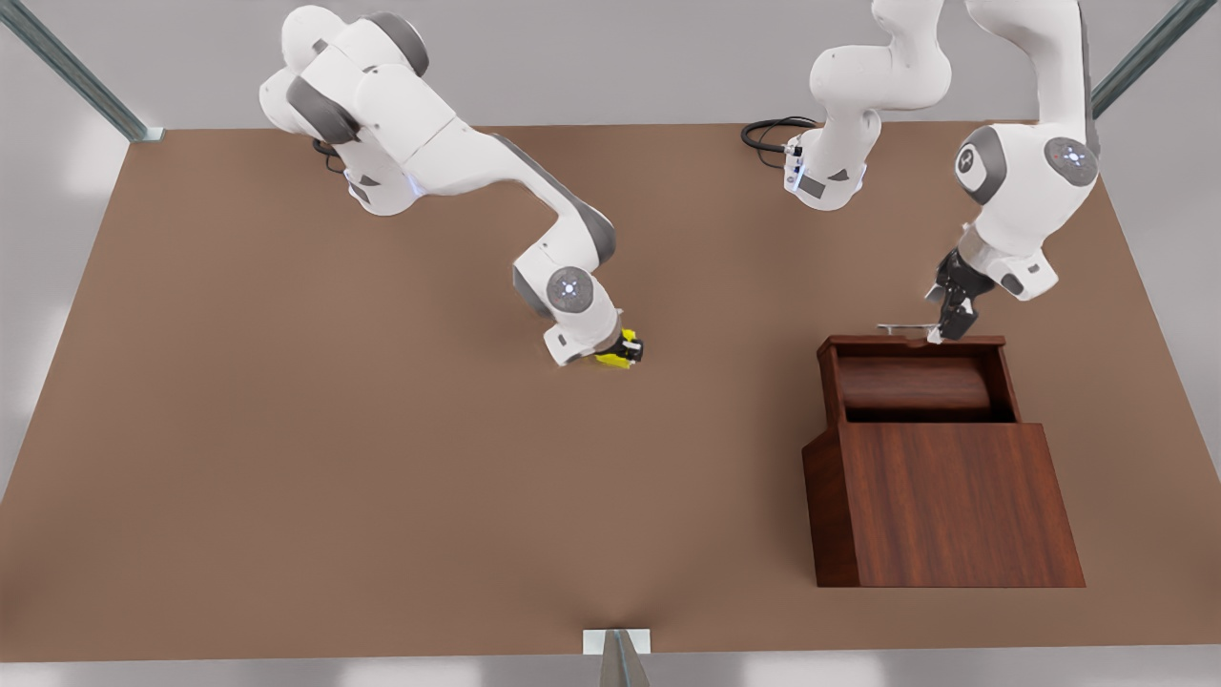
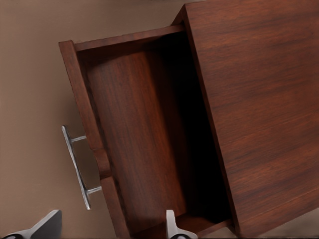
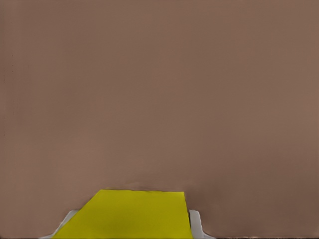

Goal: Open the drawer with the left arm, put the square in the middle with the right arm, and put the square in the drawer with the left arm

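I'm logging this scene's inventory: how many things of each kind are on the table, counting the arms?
Robot arms: 2, right gripper around the cube, left gripper by the drawer handle
Yellow cube: 1
Wooden cabinet with open drawer: 1
Total: 4

A black cable (image 1: 768, 133) coils on the table's far edge (image 1: 610, 127). 2 grey metal struts (image 1: 81, 74) slant at its far corners.
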You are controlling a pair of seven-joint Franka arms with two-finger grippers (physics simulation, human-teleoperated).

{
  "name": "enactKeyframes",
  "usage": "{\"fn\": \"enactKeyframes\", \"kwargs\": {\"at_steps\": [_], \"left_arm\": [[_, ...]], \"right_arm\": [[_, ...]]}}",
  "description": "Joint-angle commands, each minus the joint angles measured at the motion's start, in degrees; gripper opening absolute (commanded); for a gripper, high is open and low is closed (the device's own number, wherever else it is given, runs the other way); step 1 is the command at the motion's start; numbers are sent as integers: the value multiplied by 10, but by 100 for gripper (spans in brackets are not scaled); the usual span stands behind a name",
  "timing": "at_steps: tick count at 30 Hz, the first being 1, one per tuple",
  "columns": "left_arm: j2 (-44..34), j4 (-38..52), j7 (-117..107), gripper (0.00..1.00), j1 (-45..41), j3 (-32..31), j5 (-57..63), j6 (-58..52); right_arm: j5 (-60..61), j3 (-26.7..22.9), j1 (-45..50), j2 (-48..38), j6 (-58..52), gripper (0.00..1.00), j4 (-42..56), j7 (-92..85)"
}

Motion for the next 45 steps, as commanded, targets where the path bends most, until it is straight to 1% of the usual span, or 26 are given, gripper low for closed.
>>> {"fn": "enactKeyframes", "kwargs": {"at_steps": [1,4,7,8,9,10,11,13,17,19,22,23,24,25,26,27,28,30,31,33,35,37,41,42,43,45], "left_arm": [[17,21,35,100,0,0,6,-7],[130,193,240,100,-17,-1,5,-116],[219,340,401,100,-48,0,7,-228],[251,393,449,100,-65,0,8,-266],[270,417,481,100,-82,0,10,-279],[291,447,494,100,-94,0,10,-299],[315,485,497,100,-104,-1,10,-325],[346,529,518,100,-117,-3,9,-344],[359,530,529,100,-145,-8,9,-340],[359,527,544,100,-148,-19,8,-341],[366,527,544,100,-201,-27,8,-338],[367,525,544,100,-234,-27,5,-338],[369,523,541,100,-264,-27,2,-333],[370,511,534,100,-290,-27,-2,-326],[360,479,527,100,-314,-27,-11,-297],[328,408,492,100,-340,-27,-17,-239],[306,347,465,100,-360,-27,-16,-185],[287,268,436,100,-402,-27,-16,-112],[287,237,437,100,-416,-27,-11,-78],[290,204,445,100,-434,-26,-8,-41],[295,182,449,100,-435,-26,23,-21],[297,159,457,100,-435,-27,39,4],[314,151,491,100,-436,-26,63,12],[318,151,494,100,-436,-26,65,12],[323,152,514,100,-436,-25,65,13],[335,151,521,100,-436,-24,72,21]], "right_arm": [[-2,-5,10,12,-2,61,19,18],[-6,-36,83,114,-1,61,161,131],[-25,-36,111,146,-1,62,188,211],[-26,-36,115,160,7,69,200,246],[-26,-37,115,168,7,73,203,257],[-27,-37,116,169,6,93,200,261],[-51,-41,118,167,1,100,186,258],[-56,-52,114,145,0,100,148,251],[-41,-56,109,103,-29,100,141,251],[-17,-62,74,31,-95,100,132,232],[-19,-59,-56,-182,-136,100,-56,-22],[-19,-59,-117,-224,-225,100,-67,-125],[-23,-60,-173,-262,-266,100,-79,-257],[-23,-60,-245,-315,-262,100,-125,-418],[-24,-60,-312,-348,-290,100,-144,-528],[-24,-60,-367,-355,-344,100,-122,-596],[-28,-75,-382,-345,-416,100,-62,-647],[-38,-106,-381,-347,-445,100,-41,-658],[-52,-105,-383,-348,-443,100,-27,-661],[-59,-102,-405,-344,-441,100,-22,-664],[-55,-102,-407,-311,-448,100,38,-673],[-52,-104,-405,-306,-447,100,54,-671],[-56,-107,-410,-303,-448,100,55,-669],[-46,-116,-424,-309,-448,100,59,-669],[-46,-128,-436,-331,-482,100,56,-668],[-59,-126,-427,-328,-486,100,59,-669]]}}
